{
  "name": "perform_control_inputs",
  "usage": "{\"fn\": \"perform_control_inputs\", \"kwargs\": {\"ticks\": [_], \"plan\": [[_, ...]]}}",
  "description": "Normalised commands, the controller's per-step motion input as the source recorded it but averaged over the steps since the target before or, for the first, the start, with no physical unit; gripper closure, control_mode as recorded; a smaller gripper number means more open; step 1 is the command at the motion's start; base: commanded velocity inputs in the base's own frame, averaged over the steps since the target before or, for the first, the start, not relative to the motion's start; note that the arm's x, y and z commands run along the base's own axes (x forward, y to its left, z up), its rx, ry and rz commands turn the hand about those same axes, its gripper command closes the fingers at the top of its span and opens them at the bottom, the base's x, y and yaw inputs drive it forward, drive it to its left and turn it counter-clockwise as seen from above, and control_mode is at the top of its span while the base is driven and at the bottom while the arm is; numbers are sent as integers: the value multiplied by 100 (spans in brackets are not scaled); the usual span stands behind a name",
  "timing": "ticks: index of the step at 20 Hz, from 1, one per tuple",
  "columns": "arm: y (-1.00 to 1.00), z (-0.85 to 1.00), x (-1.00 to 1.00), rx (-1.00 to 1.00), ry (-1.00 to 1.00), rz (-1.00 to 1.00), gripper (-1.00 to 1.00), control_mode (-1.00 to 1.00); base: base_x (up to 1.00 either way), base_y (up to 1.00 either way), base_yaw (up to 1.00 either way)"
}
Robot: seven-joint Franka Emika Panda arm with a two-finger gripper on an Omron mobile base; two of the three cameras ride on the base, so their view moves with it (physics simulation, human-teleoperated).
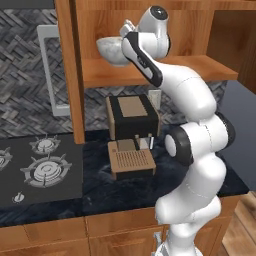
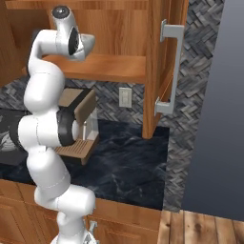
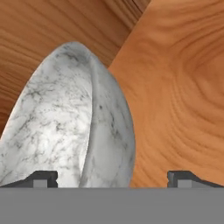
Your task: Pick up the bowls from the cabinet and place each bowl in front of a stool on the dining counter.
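The white-grey marbled bowl [image 1: 111, 50] sits on the inner shelf [image 1: 200, 67] of the open reddish-brown wall cabinet [image 2: 119, 66]. My gripper [image 1: 125, 31] reaches into the cabinet at the bowl's right rim. In the hand view the bowl [image 3: 65, 127] looms close, and its rim and wall run between my two fingertips [image 3: 42, 179]. The gripper [image 3: 113, 178] is open, its jaws wide apart on either side of the bowl's wall. The olive-tan bowl, the stools and the dining counter are out of view.
The cabinet doors stand open, one on the left [image 1: 70, 75] and one on the right [image 2: 159, 62] with a silver bar handle [image 2: 174, 66]. Below are a coffee machine [image 1: 131, 135], the gas hob [image 1: 42, 167] and the black stone counter [image 2: 128, 167].
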Motion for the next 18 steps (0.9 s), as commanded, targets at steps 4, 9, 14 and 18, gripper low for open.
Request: {"fn": "perform_control_inputs", "kwargs": {"ticks": [4, 9, 14, 18], "plan": [[0, 0, 63, 0, 22, -3, -100, -100, 0, 0, 0], [5, -1, 45, 0, 25, -1, -100, -100, 0, 0, 0], [16, -5, 9, 0, 6, 0, 100, -100, 0, 0, 0], [0, -4, -29, 0, 0, -1, 100, -100, 0, 0, 0]]}}
